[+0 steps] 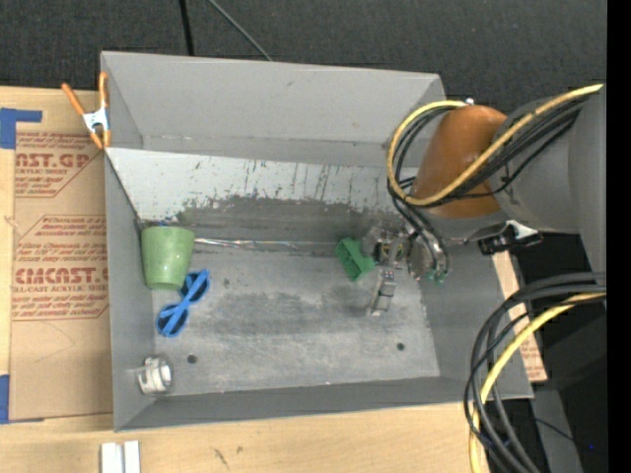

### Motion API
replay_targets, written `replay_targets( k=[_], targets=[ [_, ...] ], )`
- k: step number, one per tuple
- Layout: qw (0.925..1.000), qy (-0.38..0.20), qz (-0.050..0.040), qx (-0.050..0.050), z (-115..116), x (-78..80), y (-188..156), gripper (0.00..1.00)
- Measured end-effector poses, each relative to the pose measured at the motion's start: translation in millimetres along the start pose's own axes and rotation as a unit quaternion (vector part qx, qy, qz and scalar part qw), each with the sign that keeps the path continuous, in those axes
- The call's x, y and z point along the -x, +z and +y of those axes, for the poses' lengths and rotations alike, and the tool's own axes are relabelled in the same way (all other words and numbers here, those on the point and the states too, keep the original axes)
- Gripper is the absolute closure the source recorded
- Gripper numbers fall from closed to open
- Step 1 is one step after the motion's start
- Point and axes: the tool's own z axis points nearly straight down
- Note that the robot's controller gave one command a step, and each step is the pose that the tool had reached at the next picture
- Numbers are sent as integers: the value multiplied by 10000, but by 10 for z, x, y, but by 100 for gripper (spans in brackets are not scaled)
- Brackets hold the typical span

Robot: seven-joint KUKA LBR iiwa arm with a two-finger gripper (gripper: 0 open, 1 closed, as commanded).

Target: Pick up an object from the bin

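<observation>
Reaching in from the right, the arm has its gripper [386,272] low over the right-centre floor of the bin [296,363], just beside a small green block [351,259], which lies at the gripper's left, close against it. Whether the gripper is open or closed, or has any hold on the block, cannot be told. Well apart on the bin's left side lie a pale green cup [166,254], blue toy glasses [183,304] and a small silver piece [154,374].
</observation>
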Motion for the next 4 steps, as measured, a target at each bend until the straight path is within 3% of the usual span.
replay_targets(
  k=[2,3,4],
  targets=[
    [9980,630,-42,-9,156,49,128,0],
    [9980,629,-62,-9,160,61,114,100],
    [9986,527,-86,-3,46,-124,159,100]
  ],
)
